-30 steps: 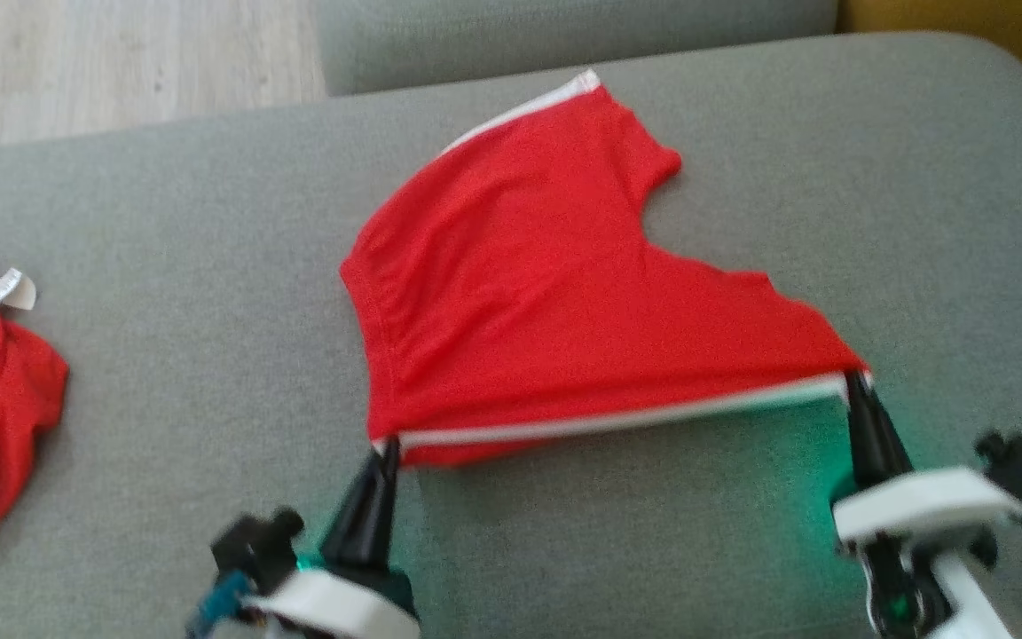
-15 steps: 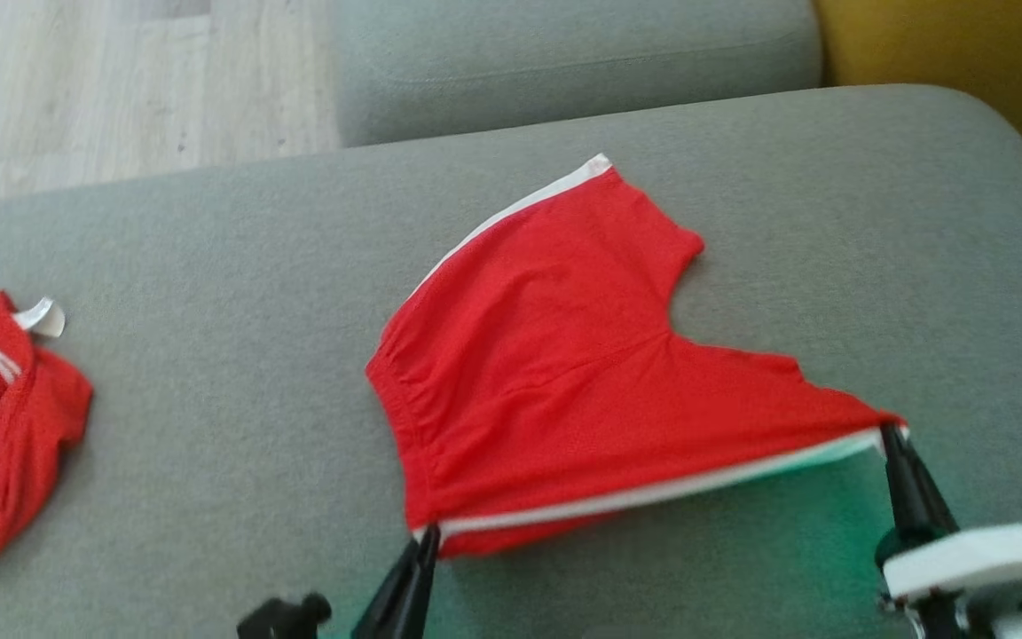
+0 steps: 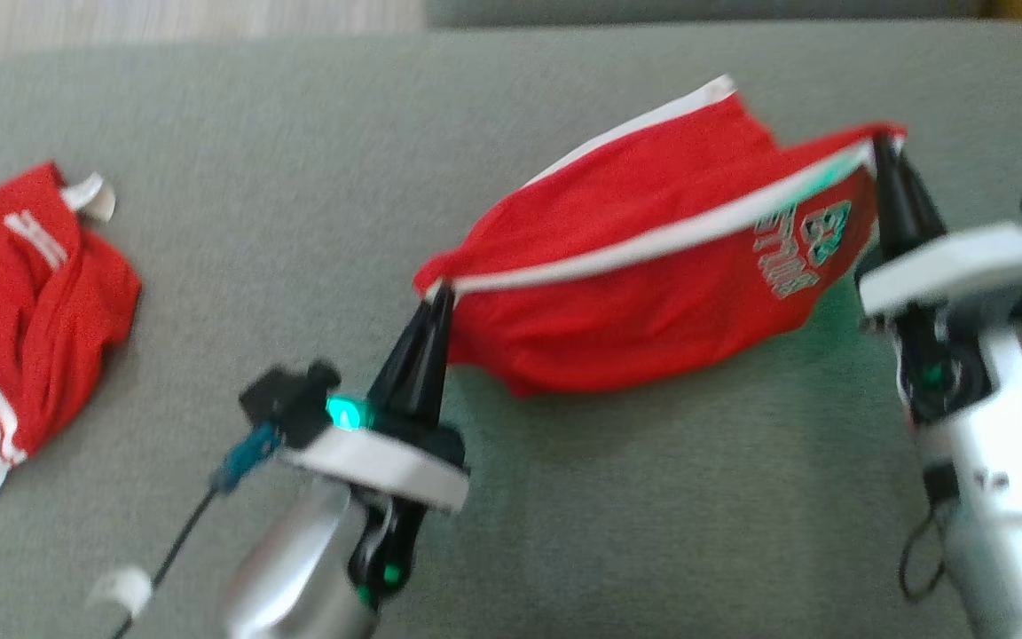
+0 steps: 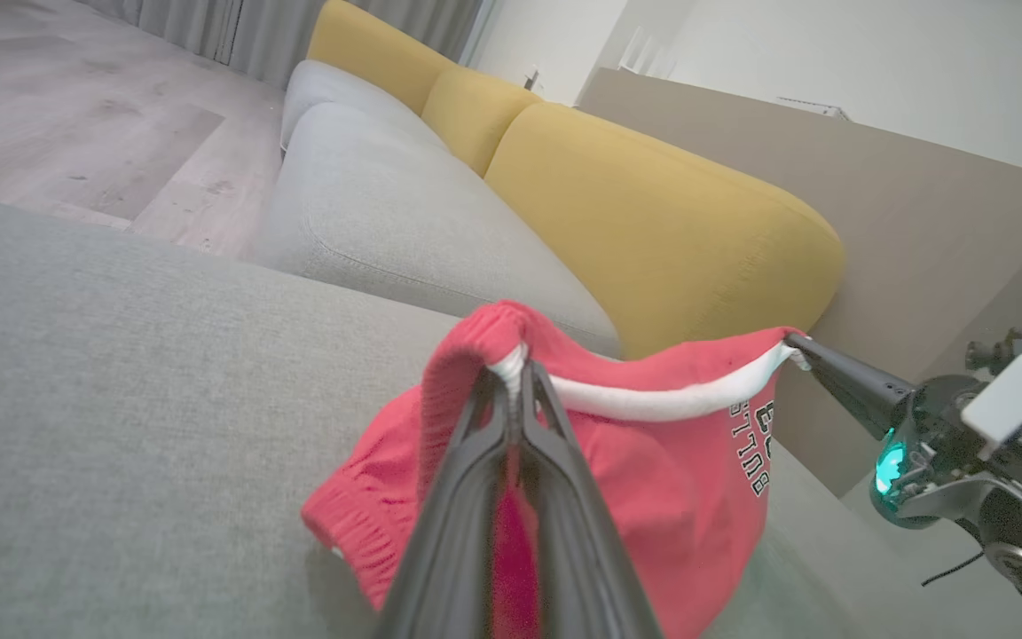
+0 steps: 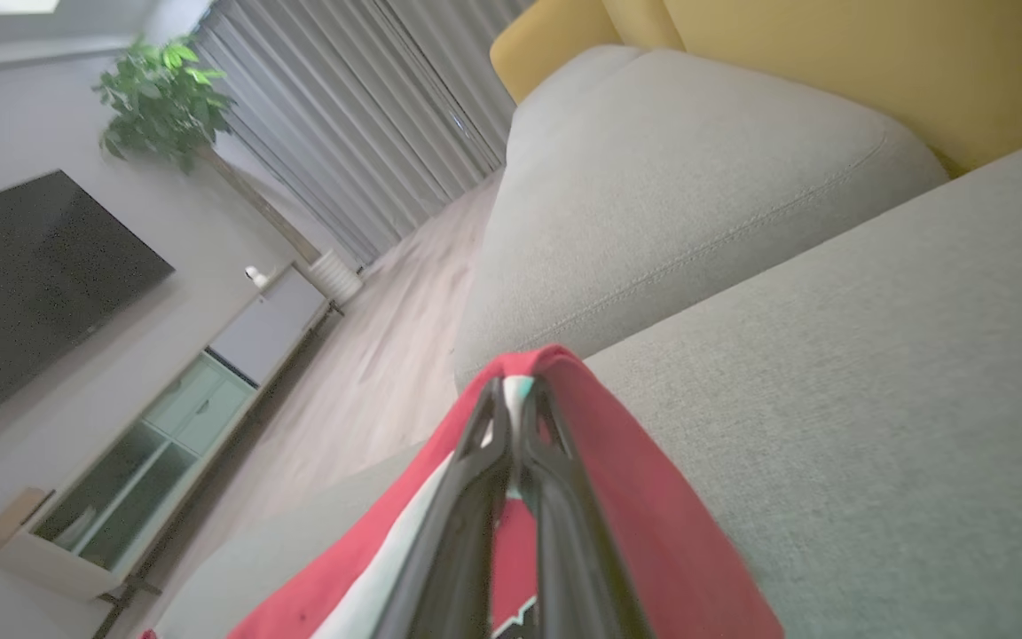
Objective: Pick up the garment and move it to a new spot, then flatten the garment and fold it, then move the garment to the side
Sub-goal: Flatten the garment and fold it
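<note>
Fold step in hand, judging by the pose: both arms are holding the red shorts (image 3: 644, 311) up off the grey sofa seat (image 3: 298, 177) by one white-striped side edge. The left gripper (image 3: 440, 291) is clenching the waistband-end corner of that edge, fingers pressed together on the cloth. The right gripper (image 3: 882, 146) is pinching the leg-end corner the same way, with no gap showing between its fingers. The striped edge is hanging between them with a slight sag. The cloth below it is drooping, and white lettering is showing on the raised face near the right gripper. The far part of the shorts, with the other white stripe, is lying on the seat toward the back, right of the seat's middle. A second red garment (image 3: 32, 293) is lying crumpled at the left of the seat, well apart and not in play. The head view is blurry, so the fine contact at the tips is reading better from the wrist views. The next move is probably carrying both corners across to the far stripe, keeping the edge taut and the two ends level. Then it calls for laying stripe on stripe and letting go. The left corner is sitting nearer the far stripe than the right, so the fold is risking a skew unless the right catches up.
</note>
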You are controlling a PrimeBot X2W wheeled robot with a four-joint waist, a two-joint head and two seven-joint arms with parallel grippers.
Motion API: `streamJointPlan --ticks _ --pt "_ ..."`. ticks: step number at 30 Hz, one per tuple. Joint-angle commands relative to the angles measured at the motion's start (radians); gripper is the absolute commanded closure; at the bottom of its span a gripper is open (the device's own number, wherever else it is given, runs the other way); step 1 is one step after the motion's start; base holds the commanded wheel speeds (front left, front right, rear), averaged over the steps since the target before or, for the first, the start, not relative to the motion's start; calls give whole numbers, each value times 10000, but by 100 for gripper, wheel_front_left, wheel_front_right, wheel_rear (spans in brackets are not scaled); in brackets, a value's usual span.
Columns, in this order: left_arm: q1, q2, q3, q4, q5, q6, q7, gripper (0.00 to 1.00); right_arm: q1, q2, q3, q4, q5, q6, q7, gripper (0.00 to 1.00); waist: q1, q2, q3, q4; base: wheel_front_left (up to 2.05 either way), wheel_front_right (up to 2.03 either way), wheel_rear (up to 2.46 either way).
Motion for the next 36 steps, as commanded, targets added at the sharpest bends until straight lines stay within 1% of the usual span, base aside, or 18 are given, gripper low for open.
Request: streamJointPlan --ticks 1,8,14,15,16,17,18,19,22,27,32,36 --pt "-784 -32 210 -95 -112 16 -51 100 -713 64 92 49 -321 -7 49 100 -3 0 728 597 0 0 0" --pt "-2453 -284 131 889 -276 16 -51 100 -3016 95 -211 2058 -1647 -7 -116 100 -3 0 1783 1133 0 0 0" --pt "-3124 -329 -107 1314 -507 16 -51 100 -4340 190 -314 3443 -2458 -7 -582 100 -3 0 2313 1314 0 0 0" --pt "-3155 -330 -164 1346 -580 16 -51 100 -4483 200 -270 3635 -2618 -7 -701 95 -3 0 2352 1322 0 0 0" --pt "-3170 -331 -195 1360 -650 16 -51 100 -4599 221 -279 3809 -2744 -7 -892 20 -3 0 2379 1325 0 0 0" --pt "-3163 -331 -202 1374 -672 16 -51 62 -4688 257 -293 3982 -2831 -7 -1060 0 -3 0 2391 1328 0 0 0" --pt "-3129 -332 -196 1381 -661 16 -51 22 -4750 284 -270 4133 -2928 -7 -1228 0 -3 0 2387 1325 0 0 0" --pt "-3058 -332 -151 1410 -673 16 -51 0 -4775 310 -199 4258 -3012 -7 -1372 0 -3 0 2372 1316 0 0 0" --pt "-2717 -333 71 1465 -552 16 -51 0 -4675 251 4 4528 -3181 -7 -1831 0 -3 0 2239 1272 0 0 0" --pt "-1927 -333 539 1499 -69 16 -51 0 -4178 -242 726 4835 -3941 -7 -2262 0 -3 0 1961 1177 0 0 0" --pt "-1160 -334 1185 1251 520 16 -51 0 -3604 -700 1002 5440 -4763 -7 -2374 0 -3 0 1744 1168 0 0 0" --pt "-830 -334 1390 1090 826 16 -51 0 -3355 -723 1052 5991 -5118 -7 -2081 0 -3 0 1617 1229 0 0 0"
